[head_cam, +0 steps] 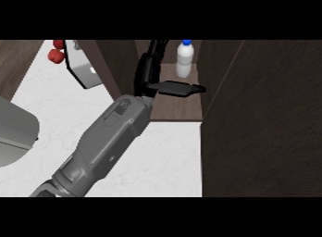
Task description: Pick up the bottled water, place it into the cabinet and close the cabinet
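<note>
Nearest the lower edge of the head view, a single grey forearm (106, 143) rises from the white desk (170, 157) toward the cabinet; which arm it is I cannot tell for sure, though it comes in left of centre and I take it for the left. At its end the left hand (152, 74) reaches into the cabinet's opening, fingers stretched long and straight toward the back and the thumb (181, 88) jutting sideways to the right, so it is spread wide and has hold of nothing. Beyond and to the right of the fingers, the bottled water (184, 59) stands upright on the cabinet shelf (177, 109), near the back, apart from the hand. So the placing looks done and the closing is what remains. The chief risk, as I judge it, lies in drawing the hand out: the sideways thumb or the fingers could sweep against the bottle and tip it, since it is tall and narrow. The dark cabinet door (273, 120) stands at the right; swung shut before the forearm is out, it would strike the arm. At the far left, a grey appliance (7, 129) and a white object (85, 74) with red pieces lie well apart from this. The right hand does not show.
</note>
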